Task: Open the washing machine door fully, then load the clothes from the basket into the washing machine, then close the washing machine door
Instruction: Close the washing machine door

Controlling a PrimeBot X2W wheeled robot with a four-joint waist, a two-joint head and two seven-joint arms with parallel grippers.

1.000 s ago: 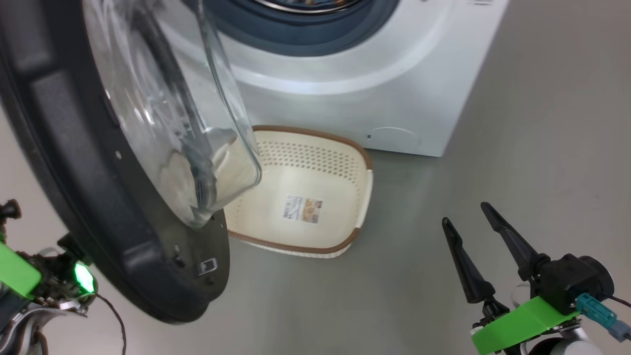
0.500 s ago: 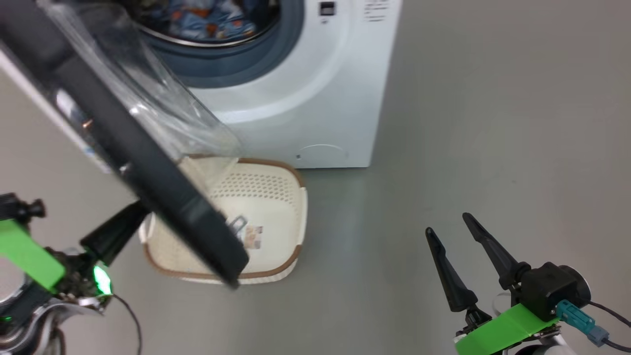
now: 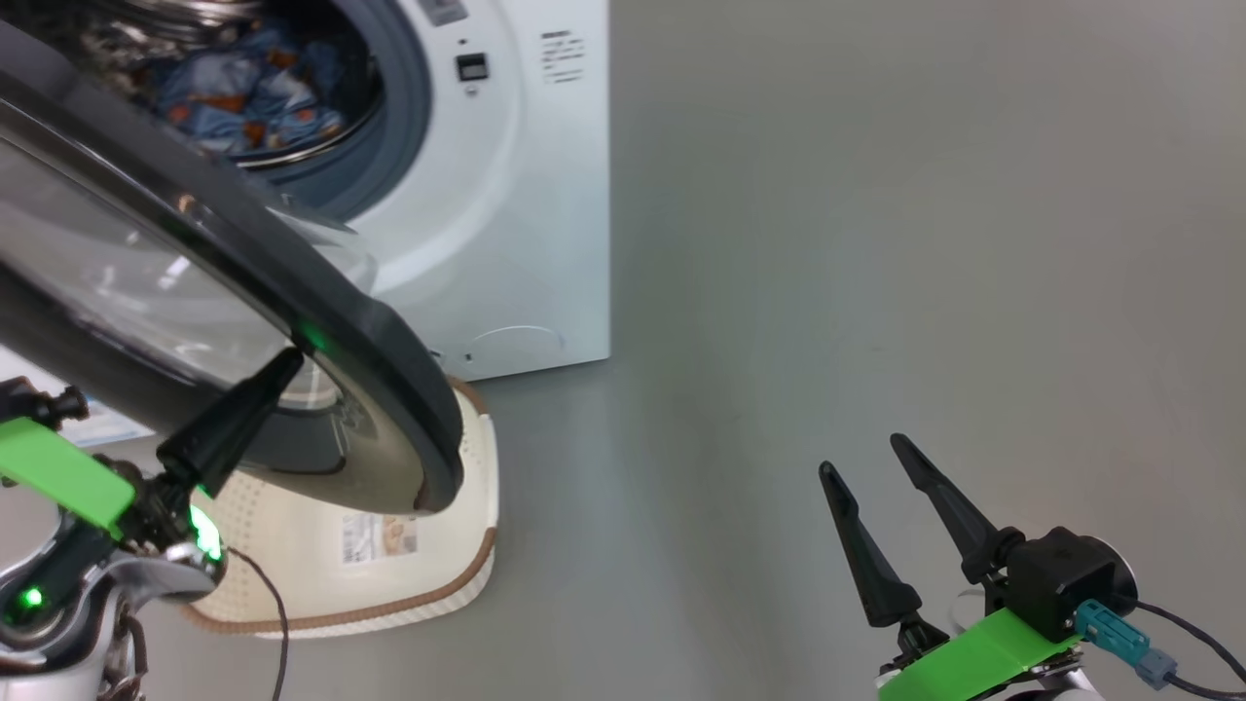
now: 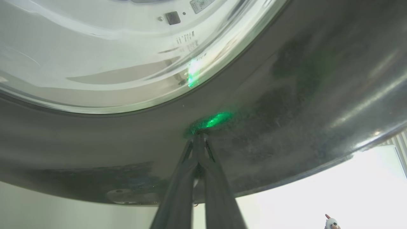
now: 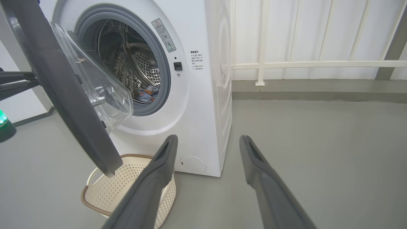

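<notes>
The washing machine stands with its door partly swung out. Light blue clothes lie in the steel drum. My left gripper is shut, its tips pressed against the glossy black rim on the door's outer face. Beneath the door sits the cream basket with nothing but its paper label inside. At the lower right my right gripper hangs open over the floor, holding nothing.
Grey floor stretches wide to the right of the machine. A white railing runs along the back wall beside the machine. The door's lower edge overhangs the basket.
The head camera has turned, sliding the machine leftward in view. The door has swung toward the opening, with my left fingers now on its outer face. The right gripper stays open.
</notes>
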